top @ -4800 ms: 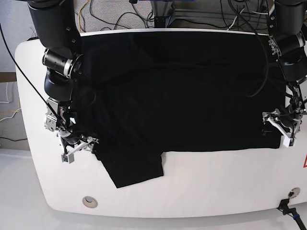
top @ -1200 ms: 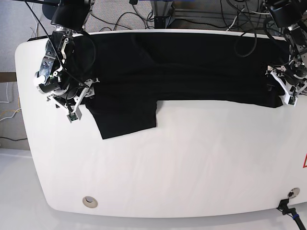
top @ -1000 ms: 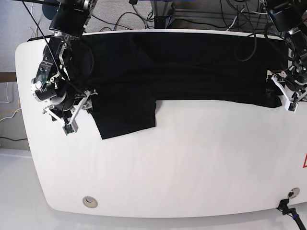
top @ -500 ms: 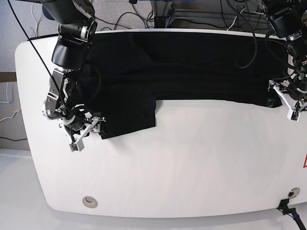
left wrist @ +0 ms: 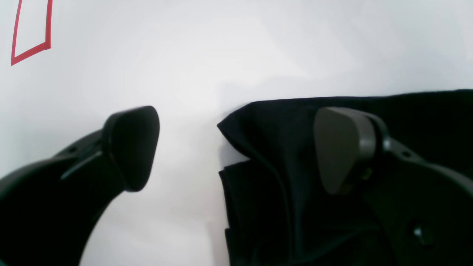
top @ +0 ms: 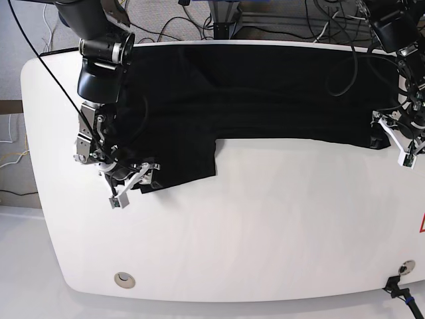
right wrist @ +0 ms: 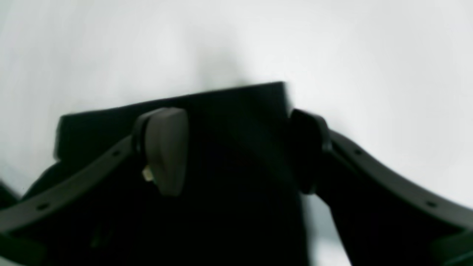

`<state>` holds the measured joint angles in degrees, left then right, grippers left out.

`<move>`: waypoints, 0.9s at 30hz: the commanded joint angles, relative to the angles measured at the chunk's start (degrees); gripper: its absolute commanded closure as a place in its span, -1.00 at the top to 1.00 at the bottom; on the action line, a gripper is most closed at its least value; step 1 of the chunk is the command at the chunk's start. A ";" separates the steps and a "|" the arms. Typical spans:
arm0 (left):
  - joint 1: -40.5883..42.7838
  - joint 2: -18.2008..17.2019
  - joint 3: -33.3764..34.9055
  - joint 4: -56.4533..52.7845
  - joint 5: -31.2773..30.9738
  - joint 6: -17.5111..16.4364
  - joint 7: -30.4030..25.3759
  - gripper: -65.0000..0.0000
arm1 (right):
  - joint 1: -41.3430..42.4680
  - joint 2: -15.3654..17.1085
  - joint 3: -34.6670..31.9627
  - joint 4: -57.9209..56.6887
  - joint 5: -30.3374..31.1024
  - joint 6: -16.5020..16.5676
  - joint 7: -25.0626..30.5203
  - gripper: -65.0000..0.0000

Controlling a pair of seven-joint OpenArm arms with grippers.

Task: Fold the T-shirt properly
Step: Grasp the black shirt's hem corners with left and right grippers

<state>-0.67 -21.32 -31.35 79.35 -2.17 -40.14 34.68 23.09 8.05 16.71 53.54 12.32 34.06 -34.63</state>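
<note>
- The right gripper (right wrist: 236,151) stood wide apart, a sleeve corner of the black T-shirt (right wrist: 229,122) lying between its fingers.
- The left gripper (left wrist: 236,151) gaped wide; the T-shirt's folded edge lay beneath one finger (left wrist: 342,147), the other over the bare table (left wrist: 236,44).

The white bench (top: 232,232) has rounded corners. The black T-shirt (top: 252,100) lies directly on it, spread across the far half from the left side almost to the right edge, with one sleeve lying nearer on the left. A round fitting (top: 123,280) sits near the front left corner. A red mark (top: 421,224) shows at the right edge.
</note>
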 commanded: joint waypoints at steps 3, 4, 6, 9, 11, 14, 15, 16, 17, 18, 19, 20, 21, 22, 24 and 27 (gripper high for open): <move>-0.78 -1.14 -0.34 0.78 -0.59 0.14 -1.14 0.96 | 0.07 -1.15 -2.42 1.45 0.30 0.27 -0.75 0.26; -0.78 -1.14 -0.34 0.69 -0.59 0.14 -1.14 0.96 | 0.07 -1.33 -2.34 1.45 0.21 0.27 -0.75 0.26; -0.78 -1.14 -0.34 -0.89 -0.59 0.14 -1.14 0.96 | 0.07 -1.42 -2.34 1.27 0.30 0.27 -0.75 0.11; -0.87 -1.14 -0.34 -4.58 -0.59 0.14 -1.31 0.96 | 0.07 -1.50 -2.34 1.19 0.30 0.44 -0.75 -0.26; -0.96 -1.14 -0.25 -6.25 -0.59 0.14 -1.40 0.96 | 0.07 -1.50 -2.34 1.10 0.30 0.44 -0.75 -0.48; -0.96 -1.14 -0.16 -6.96 -0.59 0.14 -1.49 0.96 | 0.07 -1.50 -2.34 1.10 0.21 0.44 -0.75 -0.61; -1.31 -1.14 -0.16 -6.96 -0.59 0.14 -1.49 0.96 | 0.07 -1.50 -2.34 1.01 0.21 0.44 -0.75 -0.59; -2.10 -1.05 -0.16 -6.96 -0.59 0.14 -1.49 0.96 | 0.07 -1.50 -2.34 1.01 0.21 0.44 -0.75 -0.57; -2.54 -1.05 -0.16 -7.31 -0.59 0.14 -1.49 0.96 | 0.07 -1.50 -2.34 1.01 0.21 0.44 -0.75 -0.56; -2.89 -1.05 -0.16 -8.27 -0.59 0.14 -1.49 0.96 | 0.07 -1.50 -2.34 1.01 0.04 0.44 -0.75 -0.55; -2.98 -1.05 -0.16 -9.68 -0.59 0.14 -1.49 0.96 | 0.07 -1.50 -2.34 1.01 0.04 0.44 -0.75 -0.55; -3.95 -1.05 -0.07 -11.00 -0.59 0.14 -1.58 0.96 | 0.07 -1.50 -2.34 1.01 0.12 0.44 -0.75 -0.56; -5.53 -1.05 -0.07 -12.23 -0.59 0.14 -1.58 0.96 | 0.07 -1.50 -2.34 1.01 0.12 0.44 -0.75 -0.56; -6.50 -1.05 -0.07 -13.64 -0.59 0.14 -1.58 0.96 | 0.07 -1.50 -2.34 1.01 0.12 0.44 -0.75 -0.56; -7.38 -1.05 -0.07 -15.92 -0.59 0.14 -1.58 0.96 | 0.07 -1.50 -2.34 1.01 0.12 0.44 -0.75 -0.57; -8.26 -1.05 0.01 -16.63 -0.59 0.14 -1.58 0.96 | 0.07 -1.50 -2.34 1.01 0.21 0.44 -0.75 -0.57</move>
<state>-7.57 -21.30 -31.20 62.26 -2.20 -39.94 33.61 22.02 6.31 14.39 54.15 12.95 34.52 -34.70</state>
